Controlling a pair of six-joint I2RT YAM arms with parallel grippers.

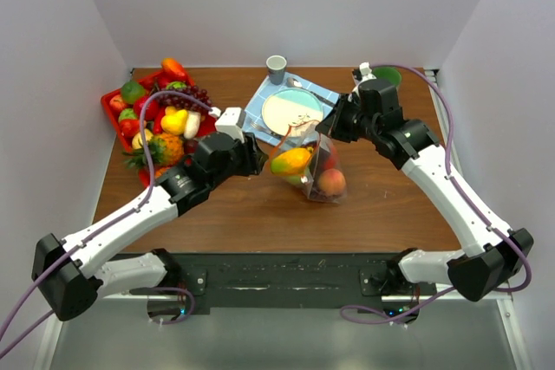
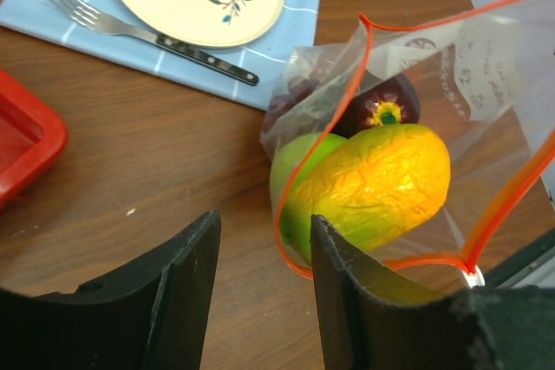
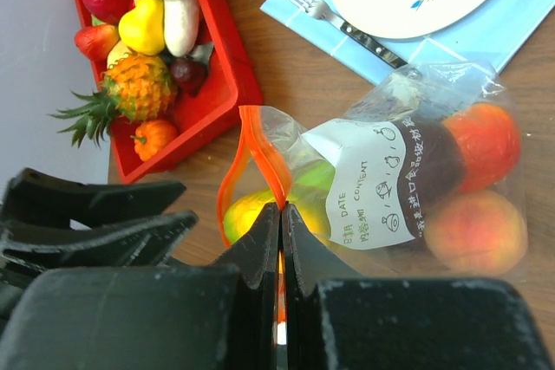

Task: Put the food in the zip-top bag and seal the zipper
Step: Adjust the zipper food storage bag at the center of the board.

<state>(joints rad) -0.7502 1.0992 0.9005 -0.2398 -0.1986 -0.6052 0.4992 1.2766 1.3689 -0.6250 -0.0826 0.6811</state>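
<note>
Zipper [image 3: 261, 155] pinched tight in right end effector [image 3: 279, 210]; left end effector [image 2: 264, 223], jaws apart and empty, just beside zip-top bag [image 2: 512, 49].

The bag's [image 3: 438, 84] white label [image 3: 364, 181] bears the printed words "DATE" and "CONTENT", lying sideways in the right wrist view. Beside them runs a line of Chinese characters too small to read. In the left wrist view, grey print [image 2: 447, 65] on the white label is too blurred to read.
</note>
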